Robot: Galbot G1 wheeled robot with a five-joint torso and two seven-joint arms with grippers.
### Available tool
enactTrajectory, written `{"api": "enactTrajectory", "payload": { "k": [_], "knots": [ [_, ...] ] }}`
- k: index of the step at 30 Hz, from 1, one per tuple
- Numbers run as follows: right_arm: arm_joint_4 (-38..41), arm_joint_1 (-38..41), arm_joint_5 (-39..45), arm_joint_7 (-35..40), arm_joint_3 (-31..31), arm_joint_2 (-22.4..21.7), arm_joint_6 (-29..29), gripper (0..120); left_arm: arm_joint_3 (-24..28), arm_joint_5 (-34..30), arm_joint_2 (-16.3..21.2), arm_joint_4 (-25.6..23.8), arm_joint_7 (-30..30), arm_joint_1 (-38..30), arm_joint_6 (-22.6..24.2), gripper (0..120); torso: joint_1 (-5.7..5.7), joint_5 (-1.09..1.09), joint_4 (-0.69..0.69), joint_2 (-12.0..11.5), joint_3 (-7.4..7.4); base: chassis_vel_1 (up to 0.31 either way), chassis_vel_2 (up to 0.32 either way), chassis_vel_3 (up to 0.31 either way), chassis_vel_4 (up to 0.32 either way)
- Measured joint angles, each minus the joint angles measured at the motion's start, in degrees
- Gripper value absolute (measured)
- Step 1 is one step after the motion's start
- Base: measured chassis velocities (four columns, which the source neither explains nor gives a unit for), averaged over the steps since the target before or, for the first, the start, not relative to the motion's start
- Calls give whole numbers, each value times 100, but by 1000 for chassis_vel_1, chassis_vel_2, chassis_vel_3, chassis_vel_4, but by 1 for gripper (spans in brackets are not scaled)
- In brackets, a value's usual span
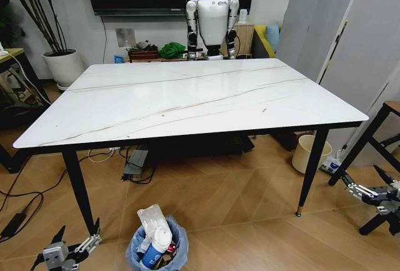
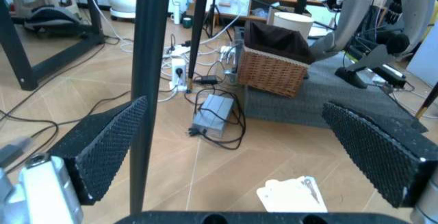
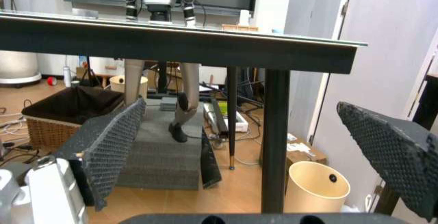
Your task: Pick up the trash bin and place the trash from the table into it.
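White marble-look top of the desk (image 1: pixel 187 99) lies bare from black edge to black edge, its thin veins running across. Both hands hang low, below the front edge and over the wooden floor. The left hand (image 1: pixel 80 246) is released, its fingers spread wide with nothing between them; it sits just outside the desk's front-left leg (image 1: pixel 78 190), which in the left wrist view stands right in front of its outer finger. The trash bin (image 1: pixel 157 246), lined with a crinkly light blue bag, stands on the floor just to the inner side of that hand, near but apart, with crumpled white paper (image 1: pixel 149 218) and a blue-and-white paper cup (image 1: pixel 156 249) sticking up out of it. The right hand (image 1: pixel 375 187) is likewise released, well apart from the bin, out past the desk's front-right leg (image 1: pixel 312 171) and near a beige bucket (image 1: pixel 307 152). Open floor stretches between the two legs.
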Motion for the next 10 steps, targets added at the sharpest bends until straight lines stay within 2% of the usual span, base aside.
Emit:
{"api": "enactTrajectory", "payload": {
  "k": [10],
  "knots": [
    [0,0,0,0,0,0,0,100,44,-6,44,25,-1,-52,94,100,0,1,0,0,0,0,0,0,0]
  ]
}}
